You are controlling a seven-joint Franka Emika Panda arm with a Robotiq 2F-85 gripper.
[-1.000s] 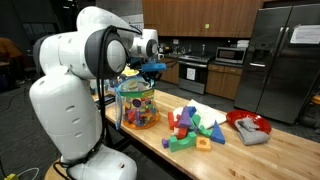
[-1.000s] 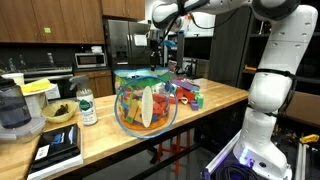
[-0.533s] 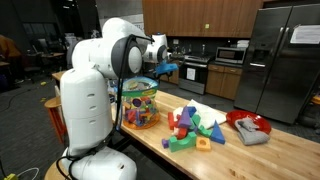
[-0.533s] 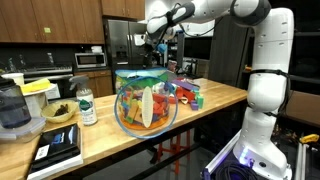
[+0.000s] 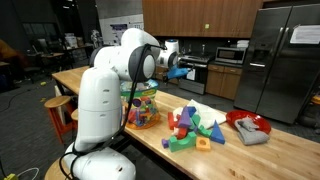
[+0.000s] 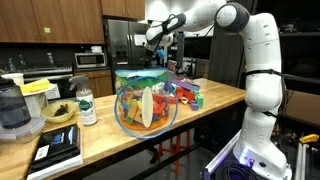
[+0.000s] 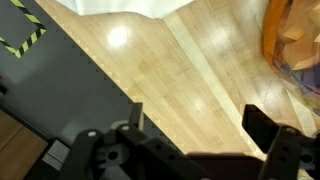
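Note:
My gripper (image 7: pixel 198 125) stands open with nothing between its fingers (image 7: pixel 262 128), over bare wooden counter (image 7: pixel 170 70). In both exterior views it hangs high above the counter, gripper (image 5: pixel 180 69) just past a clear jar of coloured toys (image 5: pixel 140 106), and gripper (image 6: pixel 154 39) above and behind that jar (image 6: pixel 147 101). An orange edge of the jar (image 7: pixel 293 40) shows at the right of the wrist view. A pile of coloured blocks (image 5: pixel 195 127) lies on the counter beyond the jar.
A red bowl with a grey cloth (image 5: pixel 248 127) sits past the blocks. Near the jar stand a bottle (image 6: pixel 86 105), a yellow bowl (image 6: pixel 58 114) and a blender (image 6: pixel 14 108). Dark floor with striped tape (image 7: pixel 22 40) lies beyond the counter edge.
The arm has swung, carrying the gripper from above the jar out to its side. The jaws have gone from nearly shut to wide open.

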